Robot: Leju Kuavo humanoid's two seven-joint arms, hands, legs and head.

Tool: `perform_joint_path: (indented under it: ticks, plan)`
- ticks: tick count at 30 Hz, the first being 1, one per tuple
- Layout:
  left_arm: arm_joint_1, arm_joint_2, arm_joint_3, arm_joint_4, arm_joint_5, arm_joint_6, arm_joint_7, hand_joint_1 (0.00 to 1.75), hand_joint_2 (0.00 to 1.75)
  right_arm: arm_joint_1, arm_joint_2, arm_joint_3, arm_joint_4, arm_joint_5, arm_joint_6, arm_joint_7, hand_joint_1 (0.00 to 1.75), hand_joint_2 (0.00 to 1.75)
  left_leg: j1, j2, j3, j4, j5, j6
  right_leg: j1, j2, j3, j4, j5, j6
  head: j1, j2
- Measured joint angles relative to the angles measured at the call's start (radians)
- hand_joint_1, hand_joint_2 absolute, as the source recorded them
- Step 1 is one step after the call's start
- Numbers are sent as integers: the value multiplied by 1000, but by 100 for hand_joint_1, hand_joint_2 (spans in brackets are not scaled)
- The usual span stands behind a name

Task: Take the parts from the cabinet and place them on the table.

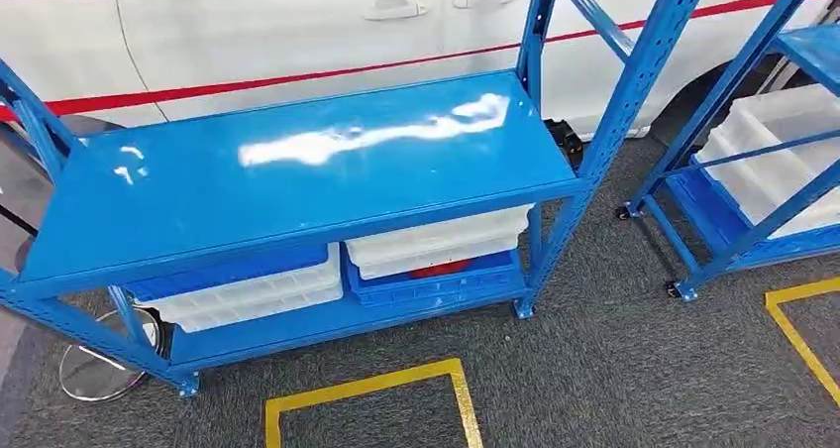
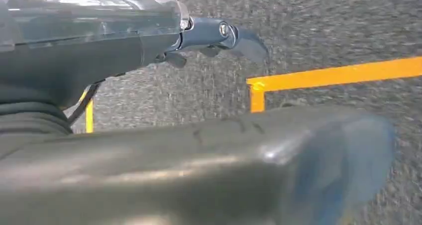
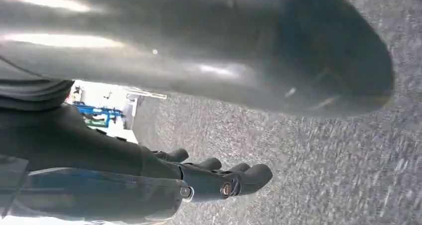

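A white car (image 1: pixel 297 22) with a red stripe stood behind a blue rack (image 1: pixel 297 166), whose top shelf was bare and glossy. On the rack's lower shelf sat white bins (image 1: pixel 436 242) and blue bins (image 1: pixel 431 284), holding the parts; something red showed between two of them. A second rack (image 1: pixel 763 151) with white bins stood to the right. Yellow tape (image 1: pixel 371 389) marked the grey carpet. The left hand (image 2: pixel 214 36) and right hand (image 3: pixel 214 177) hung over carpet, holding nothing, fingers loosely extended.

Blue rack (image 1: pixel 297 170) on grey carpet (image 1: pixel 594 369) (white bins (image 1: pixel 248 294) on bottom shelf)
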State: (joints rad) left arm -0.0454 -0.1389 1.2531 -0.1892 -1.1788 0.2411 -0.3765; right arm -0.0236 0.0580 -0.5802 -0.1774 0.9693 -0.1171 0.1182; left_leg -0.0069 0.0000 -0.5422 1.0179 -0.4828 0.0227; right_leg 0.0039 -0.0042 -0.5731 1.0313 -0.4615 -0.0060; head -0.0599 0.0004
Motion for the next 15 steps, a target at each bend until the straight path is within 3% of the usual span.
perform_joint_path:
  ticks: [1,2,5,6,7,8,10,11,12,13,15]
  plan:
    - [0,-3,0,0,0,1,2,0,0,0,-2,0,0,0,0,-1,0,0,16,3,14,-17,16,4,0,0,1,10,-5,6,0,0]
    - [-3,-4,0,0,0,4,10,0,0,0,-3,0,0,0,-1,-1,0,175,14,3,15,-24,19,8,0,2,-9,34,-29,11,0,0]
    - [-3,-3,0,0,0,21,36,0,0,0,-2,0,0,0,-4,-3,0,175,12,4,7,-23,23,13,-11,4,-110,246,-146,22,1,0]
    - [-3,-4,0,0,-2,28,44,0,0,1,-2,0,0,0,-7,-4,0,175,12,4,6,-22,23,12,-14,4,-131,292,-156,26,1,0]
    - [-2,-4,0,0,-3,32,51,0,0,2,-2,0,0,0,-8,-4,0,175,14,4,6,-21,22,13,-20,3,-128,288,-139,35,1,0]
    - [-2,-6,0,0,-3,32,56,0,0,3,-2,0,0,-2,-8,-4,0,175,16,2,7,-19,20,12,-29,3,-102,235,-101,46,1,0]
    - [-3,-7,0,0,-3,33,61,0,0,3,-2,0,0,-3,-8,-4,0,175,24,-2,6,1,9,2,-48,2,-8,56,-12,72,1,0]
    - [-3,-5,0,0,-3,34,63,0,175,3,2,0,0,-3,-8,-4,0,175,21,-2,-2,11,1,-6,-53,6,13,13,-28,82,1,0]
    - [-5,-4,0,0,-3,34,64,0,175,3,5,0,0,-3,-8,-4,0,175,16,-4,-9,26,-15,-15,-49,18,9,8,-16,53,0,0]
    - [-5,-4,0,0,-3,35,64,0,175,1,6,0,0,-4,-10,-5,0,0,11,-4,-8,22,-7,-15,-48,14,10,11,-28,46,-2,0]
    - [-6,-4,0,0,-3,34,69,0,175,1,6,-2,0,-12,-20,-7,0,0,14,-6,-5,16,-7,-20,-44,14,10,11,-25,42,-2,0]
